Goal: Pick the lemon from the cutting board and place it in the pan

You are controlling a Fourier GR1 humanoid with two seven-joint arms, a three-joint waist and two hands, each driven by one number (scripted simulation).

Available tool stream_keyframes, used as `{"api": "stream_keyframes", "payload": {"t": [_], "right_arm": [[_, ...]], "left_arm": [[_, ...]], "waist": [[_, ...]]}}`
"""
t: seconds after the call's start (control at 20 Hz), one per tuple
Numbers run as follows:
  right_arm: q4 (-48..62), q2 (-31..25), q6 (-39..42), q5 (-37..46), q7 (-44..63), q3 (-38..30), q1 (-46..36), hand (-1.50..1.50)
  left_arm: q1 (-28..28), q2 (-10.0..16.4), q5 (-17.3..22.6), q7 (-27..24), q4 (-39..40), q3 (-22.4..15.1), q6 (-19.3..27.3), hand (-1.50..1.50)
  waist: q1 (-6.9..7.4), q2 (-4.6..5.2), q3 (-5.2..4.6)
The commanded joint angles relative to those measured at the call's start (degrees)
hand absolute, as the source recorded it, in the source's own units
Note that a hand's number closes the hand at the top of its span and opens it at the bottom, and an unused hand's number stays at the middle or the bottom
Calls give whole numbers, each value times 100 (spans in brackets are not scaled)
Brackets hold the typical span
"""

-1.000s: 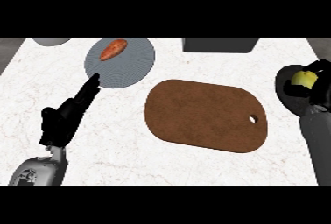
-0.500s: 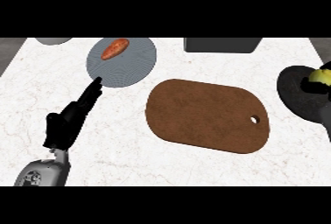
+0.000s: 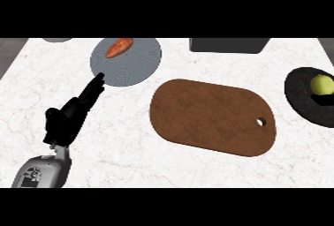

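Head view, looking steeply down on the white marbled table (image 3: pixel 130 150). The brown cutting board (image 3: pixel 209 115), taken here as the landmark, lies near the middle with its hanging hole toward its right end; its surface carries nothing.

**Task object.** The lemon (image 3: pixel 321 84) sits to the right of the cutting board and well apart from it, inside the black pan (image 3: pixel 301 100), near the pan's far side. Judged from this layout, the placing step is done, since the fruit rests on the pan's floor rather than on the board.

**Orientation.** The lemon's outline is nearly round and only slightly longer along the line running away from the viewer. No pointed tip shows, so which way it points cannot be told.

**Hands.** The left robot hand (image 3: pixel 68 119) lies to the left of the cutting board, on its grey forearm (image 3: pixel 40 173). Its fingers are straight and it has hold of nothing. It reads as resting out of the way, as the task needs no work on that side. The fingertips reach up toward the near rim of a grey plate (image 3: pixel 134 66) beyond the board's left end; whether they touch it cannot be told. The right robot hand cannot be made out, and a darker patch just below the lemon is too indistinct to name.

**Other items.** An orange vegetable (image 3: pixel 119 47) lies on the plate, and a dark grey box (image 3: pixel 228 44) stands beyond the board.
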Motion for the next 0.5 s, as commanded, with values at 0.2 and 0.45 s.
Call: {"api": "stream_keyframes", "payload": {"t": [0.2, 0.45], "right_arm": [[-3, 3, 193, -1124, -1332, -1011, -9, -150], [-321, 3, 312, -2069, -2248, -1842, -68, -150]], "left_arm": [[176, 37, 117, -168, 17, 84, -119, 0], [-6, 11, 25, 65, -17, 54, -35, 0]], "waist": [[71, 41, 24], [-25, 10, 25]]}}
